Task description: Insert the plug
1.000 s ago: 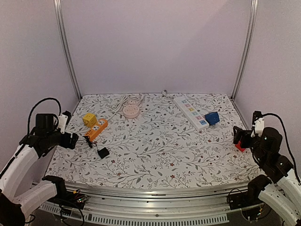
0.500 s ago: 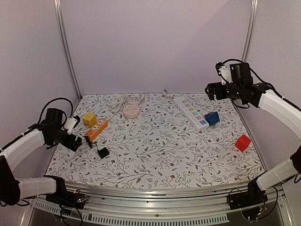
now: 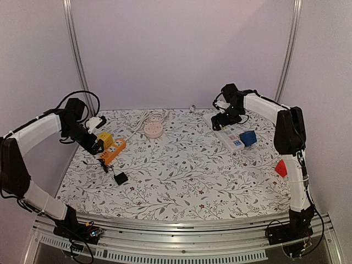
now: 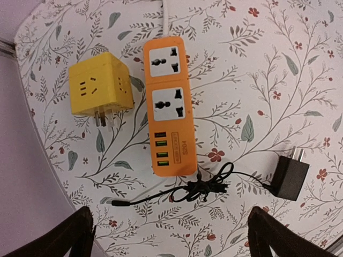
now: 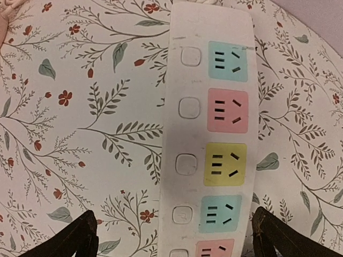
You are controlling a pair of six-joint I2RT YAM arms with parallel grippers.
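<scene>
The left end effector [image 4: 170,225] hangs wide open and empty above the orange power strip [image 4: 169,104]. The strip sits squarely between its fingers [image 4: 75,235], a pose that looks meant for choosing a plug and a socket. In this wrist view a yellow cube adapter [image 4: 101,88] lies just beside the strip at 9 o'clock, its prongs pointing to 6 o'clock. A black adapter plug [image 4: 291,175] rests on the tabletop [image 4: 278,69] at 4 o'clock, unplugged and apart from both sockets, with its thin cable [image 4: 198,188] bunched at the strip's USB end. I cannot tell which of the two the task means.

Further right sits a pink round socket [image 3: 153,130]. The right end effector [image 5: 171,230] is also spread wide and holds nothing. It is centred over the white power strip [image 5: 170,136], probably to inspect it. A blue cube [image 3: 248,137] lies just beside that strip's near end, and a red cube [image 3: 281,168] lies apart at 5 o'clock.
</scene>
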